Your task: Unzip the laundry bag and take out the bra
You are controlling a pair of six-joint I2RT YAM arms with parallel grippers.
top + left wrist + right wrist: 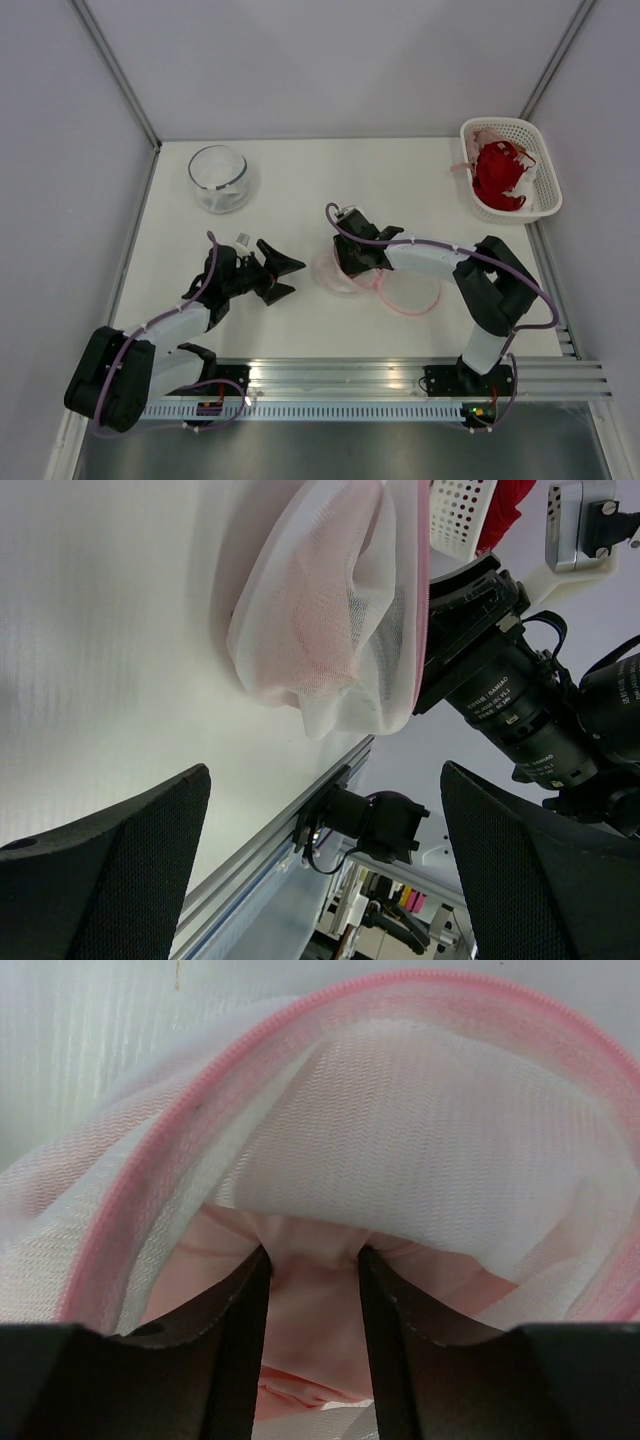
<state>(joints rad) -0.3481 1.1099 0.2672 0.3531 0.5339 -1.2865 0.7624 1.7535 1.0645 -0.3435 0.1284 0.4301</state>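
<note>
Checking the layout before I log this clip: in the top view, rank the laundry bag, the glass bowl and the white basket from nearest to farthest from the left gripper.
Measured from the left gripper, which is open at centre-left:
1. the laundry bag, just to its right, mid-table.
2. the glass bowl, farther back on the left.
3. the white basket, in the far right corner.

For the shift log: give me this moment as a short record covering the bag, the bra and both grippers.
laundry bag: unzipped, mouth gaping, between the arms
bra: inside the bag, not yet out
right gripper: fingers in the bag mouth, pink fabric between them; grip unclear
left gripper: open, empty, beside the bag
elsewhere: glass bowl far left; basket with red garment far right
</note>
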